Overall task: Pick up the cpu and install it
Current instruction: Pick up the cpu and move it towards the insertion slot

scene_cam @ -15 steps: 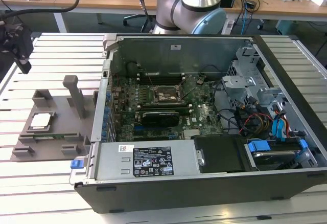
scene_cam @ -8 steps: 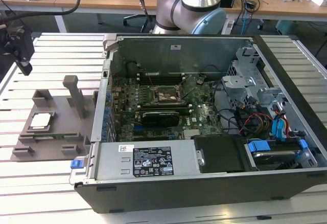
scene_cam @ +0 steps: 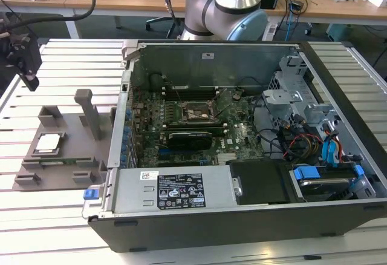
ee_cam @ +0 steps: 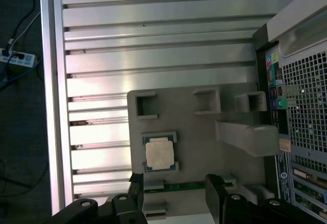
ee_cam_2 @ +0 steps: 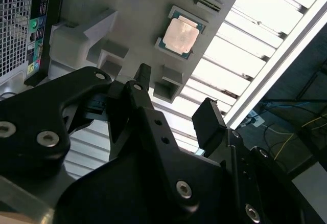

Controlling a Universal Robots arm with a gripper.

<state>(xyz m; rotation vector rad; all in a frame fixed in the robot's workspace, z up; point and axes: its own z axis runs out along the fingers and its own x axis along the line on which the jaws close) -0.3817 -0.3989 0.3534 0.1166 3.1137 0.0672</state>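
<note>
On the grey tray (scene_cam: 75,147), on the slatted surface (scene_cam: 60,53) at the exterior view's left of the open case (scene_cam: 242,216) | cpu (scene_cam: 48,143) lies flat in its recess, silver top up | fingers (ee_cam_2: 209,119) spread open, gripping nothing, above the tray, apart from cpu | both wrist views show cpu beyond them

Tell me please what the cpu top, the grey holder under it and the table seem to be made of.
The cpu top looks like metal with a dull pale silver finish, giving a soft sheen. The grey holder looks like matt plastic: uniform colour, blocky shapes, no shine. The table seems to be brushed aluminium slats: bright streaked reflections along each strip.
</note>
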